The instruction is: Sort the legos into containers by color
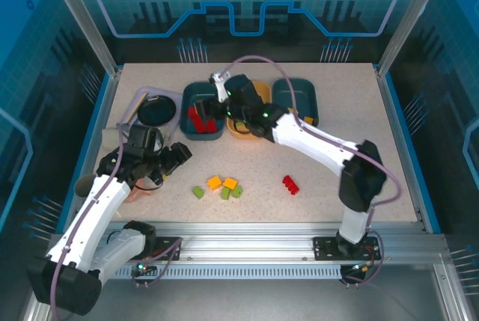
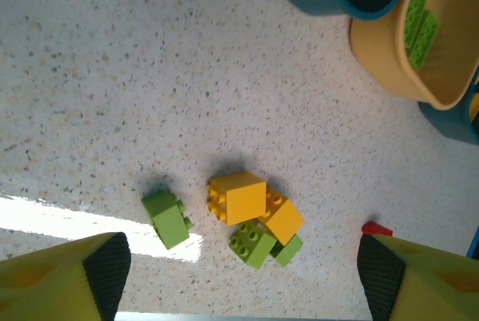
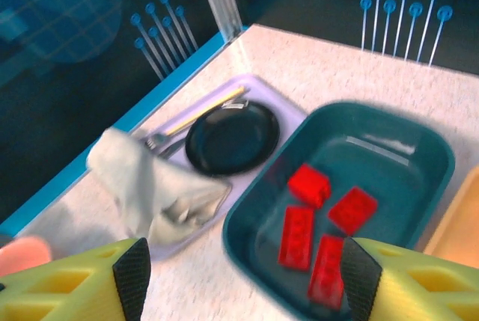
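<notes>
Loose legos lie on the table: two yellow bricks (image 2: 238, 197) (image 2: 284, 218), three green ones (image 2: 168, 218) (image 2: 252, 243) (image 2: 288, 250) and a red one (image 1: 290, 185). My left gripper (image 2: 243, 280) hovers open above this cluster, with nothing between its fingers; it is also seen from above (image 1: 179, 155). At the back stand a left teal tray (image 3: 419, 138) holding several red bricks (image 3: 297, 236), an orange tray (image 2: 389, 66) with green bricks (image 2: 419, 25), and a right teal tray (image 1: 303, 95). My right gripper (image 3: 239, 283) hangs open and empty over the left teal tray's right side.
A round black dish (image 3: 232, 138) sits on a lavender tray (image 3: 281, 108) left of the trays, with cutlery and a crumpled white cloth (image 3: 150, 186). The right arm (image 1: 314, 141) stretches across the orange tray. The table's front rail (image 1: 262, 231) lies close in front of the loose bricks.
</notes>
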`<state>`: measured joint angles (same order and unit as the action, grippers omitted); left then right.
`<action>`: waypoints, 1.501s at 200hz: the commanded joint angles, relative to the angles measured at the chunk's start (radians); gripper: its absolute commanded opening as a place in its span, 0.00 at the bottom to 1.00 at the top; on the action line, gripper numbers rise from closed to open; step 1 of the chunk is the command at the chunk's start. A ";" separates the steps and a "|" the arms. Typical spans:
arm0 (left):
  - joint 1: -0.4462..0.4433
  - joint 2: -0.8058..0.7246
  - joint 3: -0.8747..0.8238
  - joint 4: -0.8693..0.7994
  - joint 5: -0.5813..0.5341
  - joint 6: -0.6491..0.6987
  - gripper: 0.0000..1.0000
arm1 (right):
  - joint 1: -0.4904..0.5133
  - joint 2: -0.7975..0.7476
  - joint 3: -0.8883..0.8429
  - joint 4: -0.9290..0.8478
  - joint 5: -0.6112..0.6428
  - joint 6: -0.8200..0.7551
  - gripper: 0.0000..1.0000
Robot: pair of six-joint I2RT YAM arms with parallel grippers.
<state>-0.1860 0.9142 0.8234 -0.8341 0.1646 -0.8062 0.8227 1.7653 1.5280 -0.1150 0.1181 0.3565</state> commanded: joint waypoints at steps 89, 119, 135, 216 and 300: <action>-0.209 0.222 -0.121 0.031 -0.003 -0.227 0.62 | 0.123 -0.522 -0.628 -0.129 -0.016 0.057 0.71; -0.225 0.256 -0.161 0.096 -0.021 -0.311 0.62 | 0.124 -0.608 -0.703 -0.156 0.007 0.078 0.71; -0.226 0.289 -0.166 0.141 -0.017 -0.328 0.63 | 0.125 -0.634 -0.718 -0.164 0.010 0.083 0.72; -0.231 0.431 -0.135 0.185 -0.052 -0.318 0.54 | 0.126 -0.669 -0.764 -0.160 -0.031 0.110 0.72; -0.259 0.441 -0.100 0.167 -0.073 -0.312 0.19 | 0.117 -0.633 -0.739 -0.139 -0.014 0.123 0.72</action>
<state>-0.4370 1.3781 0.6823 -0.6342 0.1200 -1.1271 0.9356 1.1263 0.7666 -0.2687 0.0978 0.4568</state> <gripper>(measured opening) 0.230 0.724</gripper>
